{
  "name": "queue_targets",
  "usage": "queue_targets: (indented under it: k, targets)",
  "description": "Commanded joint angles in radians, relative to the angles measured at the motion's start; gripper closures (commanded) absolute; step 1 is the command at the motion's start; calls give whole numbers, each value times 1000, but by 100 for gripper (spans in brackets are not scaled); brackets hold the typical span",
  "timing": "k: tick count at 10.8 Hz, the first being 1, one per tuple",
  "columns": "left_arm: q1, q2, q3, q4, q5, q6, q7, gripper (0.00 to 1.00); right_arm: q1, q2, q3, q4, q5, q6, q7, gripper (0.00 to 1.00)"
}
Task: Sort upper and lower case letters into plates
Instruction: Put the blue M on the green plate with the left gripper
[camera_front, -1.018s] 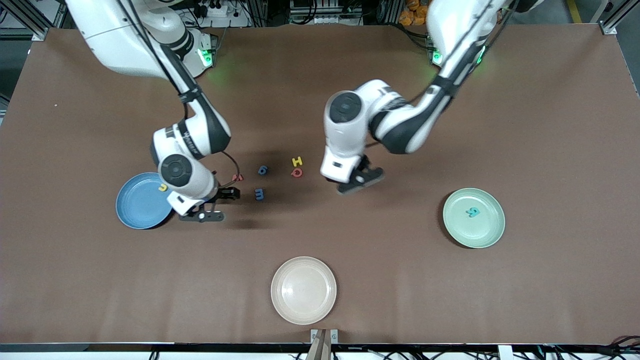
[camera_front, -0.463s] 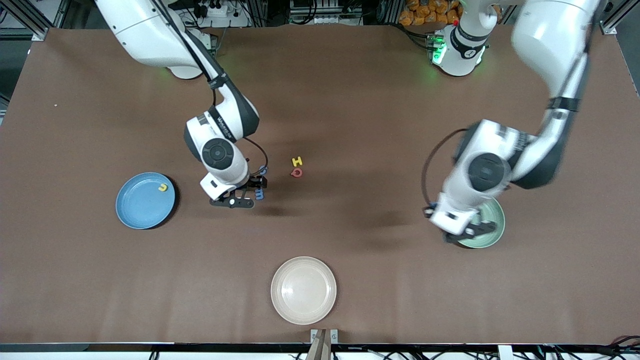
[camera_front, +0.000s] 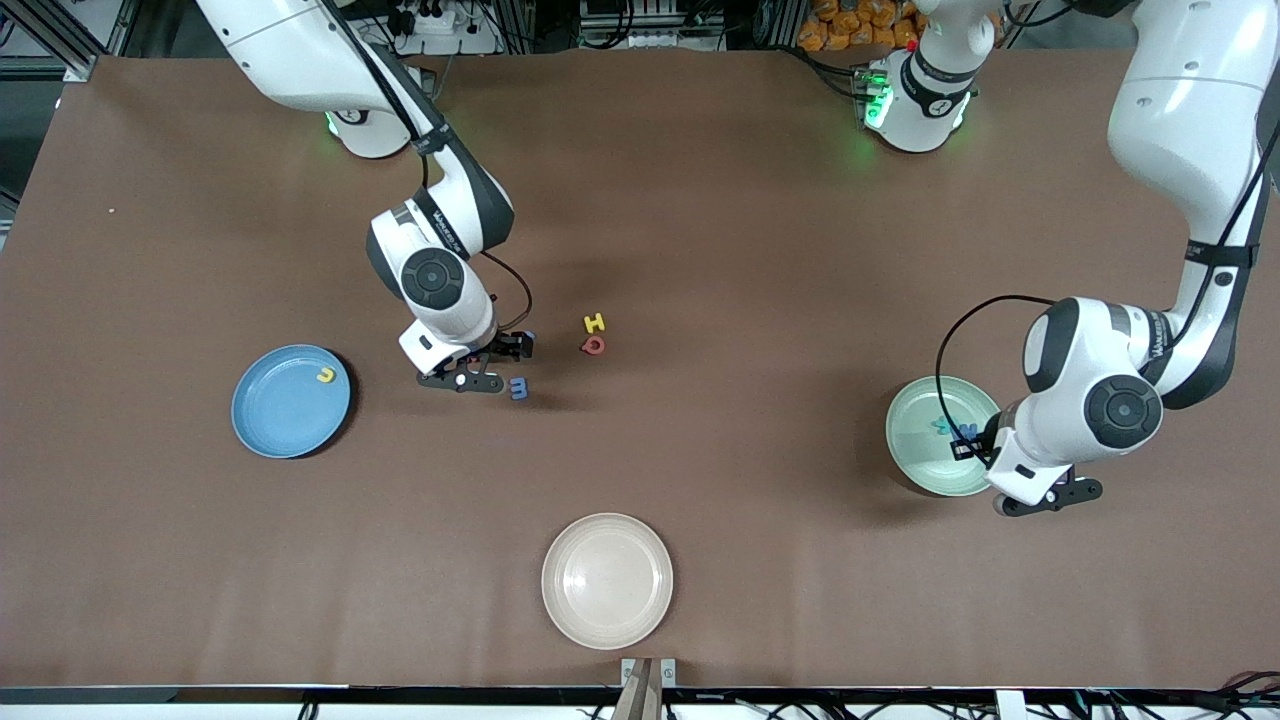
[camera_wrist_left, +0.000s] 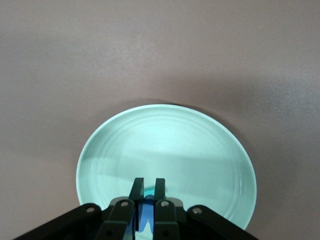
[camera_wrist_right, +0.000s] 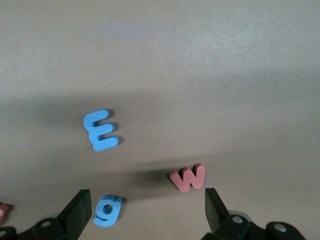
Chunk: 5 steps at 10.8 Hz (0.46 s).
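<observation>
Foam letters look light, soft and thin: pinch the red w (camera_wrist_right: 188, 178) across its flat edges. Your right gripper (camera_wrist_right: 145, 212) hangs wide open and empty over it, beside the blue g (camera_wrist_right: 107, 210), between the blue plate (camera_front: 268, 425) and the yellow H (camera_front: 594, 322). Your left gripper (camera_wrist_left: 146, 192) is closed on a blue letter (camera_wrist_left: 145, 216) over the green plate (camera_wrist_left: 200, 145).

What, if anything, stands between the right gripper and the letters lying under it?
Nothing visible does. The right gripper hangs open over the blue g and red w, which lie uncovered, blue m beside them. The left gripper holds a blue letter over the mint plate.
</observation>
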Motion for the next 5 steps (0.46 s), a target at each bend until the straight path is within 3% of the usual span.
queue_targets:
  k: [1,5]
  targets:
    - [-6,-12,-10,9,15,-1,-13,0,-23,-44,3,-92,5,84,-87,0]
    - [-17,-103,-20,8,18,-28,-10,0,-39,-41,0,-151,-1,181,-174,0]
